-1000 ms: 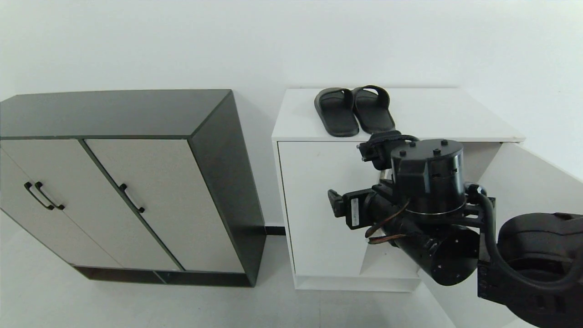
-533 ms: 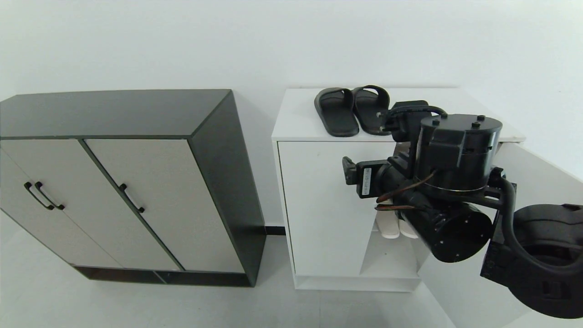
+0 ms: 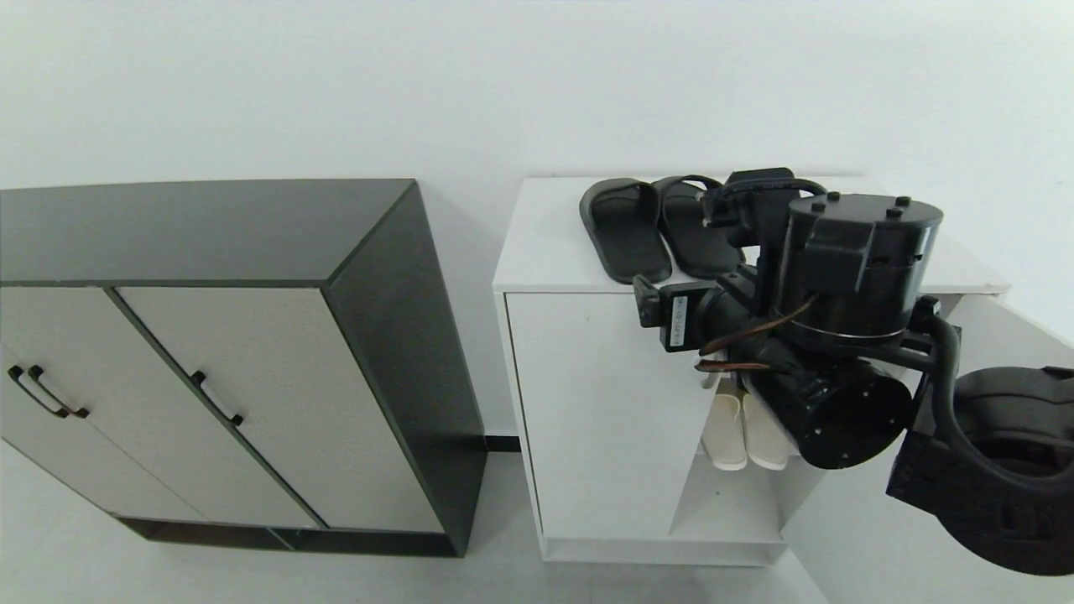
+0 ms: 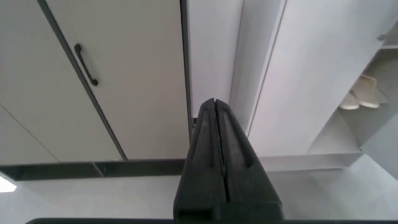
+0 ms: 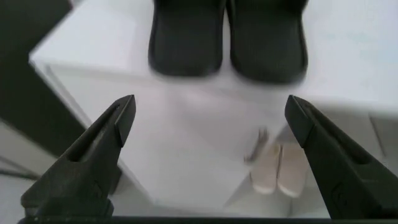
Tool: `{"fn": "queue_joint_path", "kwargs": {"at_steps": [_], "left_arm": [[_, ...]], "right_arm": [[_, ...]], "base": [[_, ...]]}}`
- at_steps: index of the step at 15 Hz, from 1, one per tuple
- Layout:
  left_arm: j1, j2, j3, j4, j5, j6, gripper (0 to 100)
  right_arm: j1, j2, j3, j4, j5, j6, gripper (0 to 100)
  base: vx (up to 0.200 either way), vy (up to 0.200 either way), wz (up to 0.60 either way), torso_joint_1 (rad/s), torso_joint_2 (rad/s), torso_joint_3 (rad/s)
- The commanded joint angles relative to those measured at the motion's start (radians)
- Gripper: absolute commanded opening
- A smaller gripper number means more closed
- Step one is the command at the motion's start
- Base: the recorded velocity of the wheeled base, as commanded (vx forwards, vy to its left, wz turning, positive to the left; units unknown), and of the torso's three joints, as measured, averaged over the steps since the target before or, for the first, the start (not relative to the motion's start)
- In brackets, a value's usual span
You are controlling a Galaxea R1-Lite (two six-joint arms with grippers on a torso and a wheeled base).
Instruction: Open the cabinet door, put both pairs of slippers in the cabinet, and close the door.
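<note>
Black slippers [image 3: 654,226], one pair of two, lie side by side on top of the white cabinet [image 3: 604,403], toes toward the wall. The white slippers [image 3: 747,428], the other pair of two, already sit on the shelf inside. The door [image 3: 873,554] stands swung open on the robot's right. Judging from this, the task is about half done and the step in hand is fetching the black pair. The right gripper [image 5: 210,104] hovers just in front of their heels with its jaws spread wide and nothing between them. It is level with the cabinet's top edge and apart from the slippers. The next move probably calls for easing forward over the top and closing on the heels. Taking both slippers in one grip should be possible, since they lie touching or nearly so. They then have to come down past the front edge and into the opening, beside or below the white pair, before the door is pushed shut. The left gripper [image 4: 214,106] hangs low with its jaws pressed together, empty, pointing toward the gap between the two cabinets. Count: two cabinets, the white one and a dark cabinet [image 3: 377,335] to its left with its pale doors closed; two pairs of slippers, four in all; two grippers.
</note>
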Motion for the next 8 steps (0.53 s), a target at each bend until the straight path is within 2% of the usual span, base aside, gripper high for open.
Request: {"fn": "queue_joint_path", "kwargs": {"at_steps": [1, 5, 8], "left_arm": [[0.0, 0.0, 0.0, -0.001, 0.0, 0.0, 0], [-0.001, 0.0, 0.0, -0.001, 0.0, 0.0, 0], [-0.001, 0.0, 0.0, -0.001, 0.0, 0.0, 0]], "right_arm": [[-0.032, 0.032, -0.067, 0.002, 0.019, -0.015, 100], [-0.113, 0.089, -0.238, 0.16, 0.076, -0.012, 100], [-0.152, 0.128, -0.291, 0.212, 0.124, -0.012, 100]], "base": [[0.2, 0.0, 0.0, 0.002, 0.0, 0.002], [0.2, 0.0, 0.0, 0.005, 0.0, 0.001], [0.0, 0.0, 0.0, 0.0, 0.0, 0.0]]}}
